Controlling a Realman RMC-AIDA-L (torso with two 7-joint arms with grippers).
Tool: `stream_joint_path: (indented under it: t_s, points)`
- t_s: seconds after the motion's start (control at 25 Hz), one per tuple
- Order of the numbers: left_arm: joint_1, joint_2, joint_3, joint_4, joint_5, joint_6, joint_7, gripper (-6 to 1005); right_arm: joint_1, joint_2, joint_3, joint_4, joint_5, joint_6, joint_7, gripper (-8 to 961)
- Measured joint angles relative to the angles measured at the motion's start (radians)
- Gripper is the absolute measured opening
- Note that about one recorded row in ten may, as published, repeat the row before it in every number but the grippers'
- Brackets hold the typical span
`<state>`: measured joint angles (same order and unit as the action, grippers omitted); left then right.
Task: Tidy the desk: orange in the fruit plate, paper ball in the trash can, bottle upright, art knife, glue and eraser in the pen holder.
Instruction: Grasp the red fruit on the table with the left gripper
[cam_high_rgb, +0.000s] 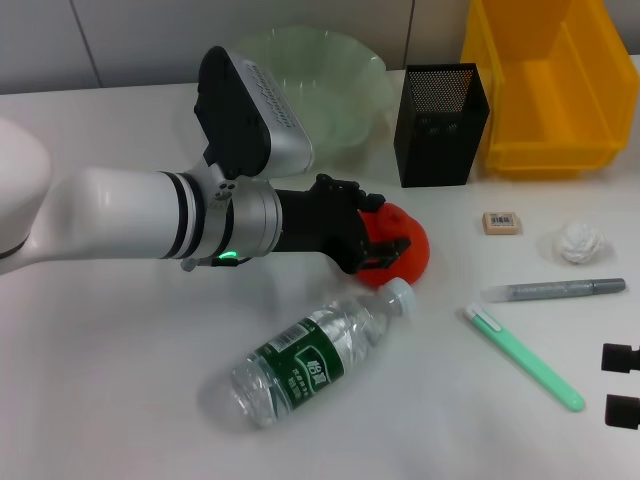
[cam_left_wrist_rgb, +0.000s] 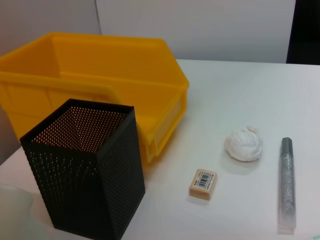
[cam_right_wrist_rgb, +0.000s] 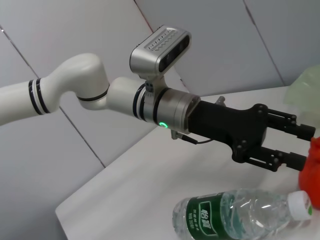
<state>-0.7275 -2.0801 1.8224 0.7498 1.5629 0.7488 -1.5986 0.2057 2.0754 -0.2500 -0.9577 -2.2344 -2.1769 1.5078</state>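
Left tool (cam_high_rgb: 385, 245): arm stretched level, fingers spread around orange (cam_high_rgb: 405, 250); bottle (cam_high_rgb: 315, 355) lying alongside; right tool (cam_high_rgb: 622, 385): grip open

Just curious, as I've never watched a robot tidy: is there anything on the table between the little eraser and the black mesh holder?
Nothing: in the left wrist view, only bare white table separates the eraser from the pen holder.

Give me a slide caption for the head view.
Left gripper is open around the orange beside the fallen bottle; right gripper waits at the table's edge.
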Motion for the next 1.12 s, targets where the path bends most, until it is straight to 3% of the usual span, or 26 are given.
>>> stream_joint_path:
  t_s: [1.12]
  points:
    - [0.012, 0.0, 0.029, 0.014, -0.019, -0.072, 0.003, 604, 0.019, 0.002, -0.01, 0.012, -0.011, -0.003, 0.0, 760]
